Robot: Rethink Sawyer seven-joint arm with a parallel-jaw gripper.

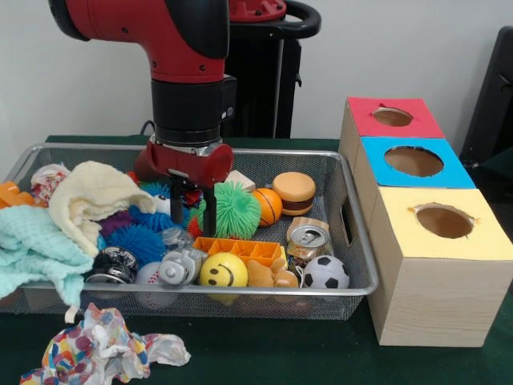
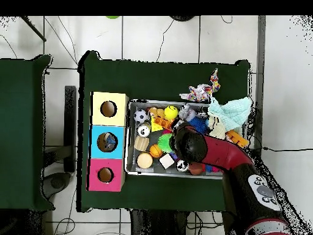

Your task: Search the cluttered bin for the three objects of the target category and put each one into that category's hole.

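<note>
The gripper (image 1: pixel 193 210) hangs mid-bin (image 1: pixel 357 285), fingers fully open and seemingly empty — beside the green spiky ball (image 1: pixel 237 208). Balls crowd the front rim; descend squarely over one — avoid the cloths (image 1: pixel 88 196).

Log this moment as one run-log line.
end effector: open, lowered in bin | beside: green spiky ball | holding: nothing | holes box: nothing seen going in

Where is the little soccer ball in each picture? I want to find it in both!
Front view: the soccer ball sits in the bin's near right corner, beside the crushed can.
Overhead view: the soccer ball is at the bin's upper left corner, next to the yellow box.
Shared landmark: the yellow smiley ball lies close by in both.
</note>
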